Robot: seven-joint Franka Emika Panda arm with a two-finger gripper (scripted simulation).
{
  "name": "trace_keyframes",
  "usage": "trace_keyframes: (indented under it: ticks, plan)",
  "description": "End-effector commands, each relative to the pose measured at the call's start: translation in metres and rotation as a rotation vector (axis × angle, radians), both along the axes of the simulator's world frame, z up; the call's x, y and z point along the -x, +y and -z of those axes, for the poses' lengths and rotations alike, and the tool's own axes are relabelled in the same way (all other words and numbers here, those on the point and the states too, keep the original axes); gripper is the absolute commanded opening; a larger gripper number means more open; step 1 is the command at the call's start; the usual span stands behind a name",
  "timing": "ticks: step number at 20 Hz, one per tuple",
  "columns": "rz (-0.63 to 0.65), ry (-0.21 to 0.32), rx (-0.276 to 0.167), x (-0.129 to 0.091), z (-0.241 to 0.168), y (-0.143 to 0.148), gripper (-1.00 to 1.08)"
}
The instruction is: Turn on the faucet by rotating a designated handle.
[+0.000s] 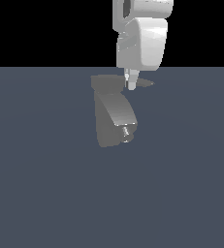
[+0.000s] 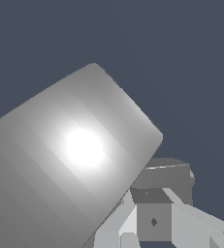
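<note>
Flat, plain slate-blue counter (image 1: 45, 193), filling the lower part of the exterior view up to a straight far edge against black. Bare and even in tone, no markings. Only one thing standing on it: a grey faucet (image 1: 114, 118), directly beneath the claw (image 1: 131, 83), chunky curved body leaning toward the camera, small threaded nozzle at its lower end. In the wrist view, same slate-blue surface behind the faucet's large bright-lit grey body.

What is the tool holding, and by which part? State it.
Cannot be told. The tool is down at the faucet's top, by the handle, but neither view shows the fingers closed on it.
</note>
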State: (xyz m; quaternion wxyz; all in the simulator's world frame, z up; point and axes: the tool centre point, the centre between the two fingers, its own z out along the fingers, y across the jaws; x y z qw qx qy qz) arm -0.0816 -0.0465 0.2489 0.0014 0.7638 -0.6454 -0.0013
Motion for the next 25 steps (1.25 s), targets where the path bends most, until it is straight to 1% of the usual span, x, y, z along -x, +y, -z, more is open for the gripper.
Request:
trace_keyframes:
  ticks: [1, 21, 25]
  plan:
    - [0.005, -0.004, 0.000, -0.009, 0.000, -0.009, -1.00]
    - [0.023, -0.004, 0.000, -0.064, 0.000, -0.065, -1.00]
    - [0.025, -0.004, 0.000, -0.072, 0.000, -0.073, -1.00]
